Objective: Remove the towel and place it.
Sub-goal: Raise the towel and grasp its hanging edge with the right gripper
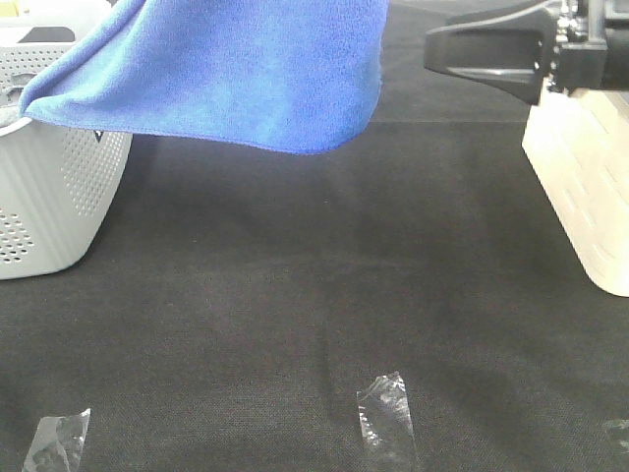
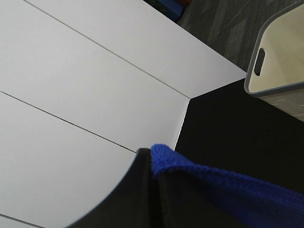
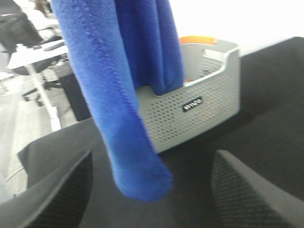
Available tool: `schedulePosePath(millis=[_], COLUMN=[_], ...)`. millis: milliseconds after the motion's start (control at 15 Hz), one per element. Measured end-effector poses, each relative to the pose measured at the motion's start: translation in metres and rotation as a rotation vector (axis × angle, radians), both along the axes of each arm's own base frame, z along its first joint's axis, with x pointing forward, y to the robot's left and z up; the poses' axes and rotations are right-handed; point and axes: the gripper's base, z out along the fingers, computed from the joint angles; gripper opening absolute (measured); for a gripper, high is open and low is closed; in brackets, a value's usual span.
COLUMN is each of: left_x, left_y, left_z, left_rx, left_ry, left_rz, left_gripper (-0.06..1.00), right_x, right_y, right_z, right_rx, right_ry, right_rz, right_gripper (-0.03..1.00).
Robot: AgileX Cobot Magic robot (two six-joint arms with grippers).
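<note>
**Table** [image 1: 295, 285]: covered in black cloth and filled most of the high view.

**Towel** [image 1: 226, 69]: blue, held up off the table at the far left and centre of the high view, with its upper part out of frame. The lower hem hung in a shallow curve clear of the black cloth. Its left end overlapped the rim of the white basket [image 1: 49, 197]; I could not tell whether the two touched. From the right wrist the towel hung in long folds in front of that basket, one rounded corner dangling lowest.

**White basket**: perforated walls, at the left edge of the table. It had a small dark label [image 3: 192, 104] on one wall.

**Cream basket** [image 1: 590, 187]: at the right edge of the table, well apart from the towel.

**White panels** [image 2: 95, 71]: filled the background behind the left gripper [image 2: 153, 164].

**Left gripper**: closed, with the towel's blue edge pinched against its black finger. It was out of frame in the high view.

**Right gripper** [image 1: 482, 54]: jaws wide apart, nothing held. It was raised at the upper right, above the cream basket and pointing toward the towel, with a clear gap between them. From its own wrist, the towel's low corner hung between the two fingers and touched neither. That picture was blurred.

**Tape** [image 1: 385, 418]: clear strips stuck near the front edge of the table.
</note>
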Motion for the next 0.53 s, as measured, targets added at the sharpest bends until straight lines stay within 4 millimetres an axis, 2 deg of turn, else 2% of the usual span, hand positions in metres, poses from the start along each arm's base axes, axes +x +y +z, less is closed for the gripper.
schedulePosePath(millis=[133,200,333,533], left_x=[0.0,0.0,0.0,0.0], left_y=[0.0,-0.001,-0.001,-0.001], left_z=[0.001,0.002,0.003,0.003], left_rx=[-0.006,-0.017,-0.019,-0.019], left_ry=[-0.007,-0.02,-0.022,-0.022], left_rz=[-0.003,-0.007,-0.008,-0.008], left_gripper=[0.0,0.0,0.0,0.0], right_x=[0.007,0.009,0.012,0.022], right_y=[0.016,0.03,0.045,0.05], right_z=[-0.005,-0.01,-0.013,-0.012], right_rx=[-0.008,-0.033,-0.095,-0.151], right_ry=[0.01,0.02,0.003,-0.024], right_rz=[0.048,0.073,0.057,-0.006], right_gripper=[0.74,0.77,0.8,0.8])
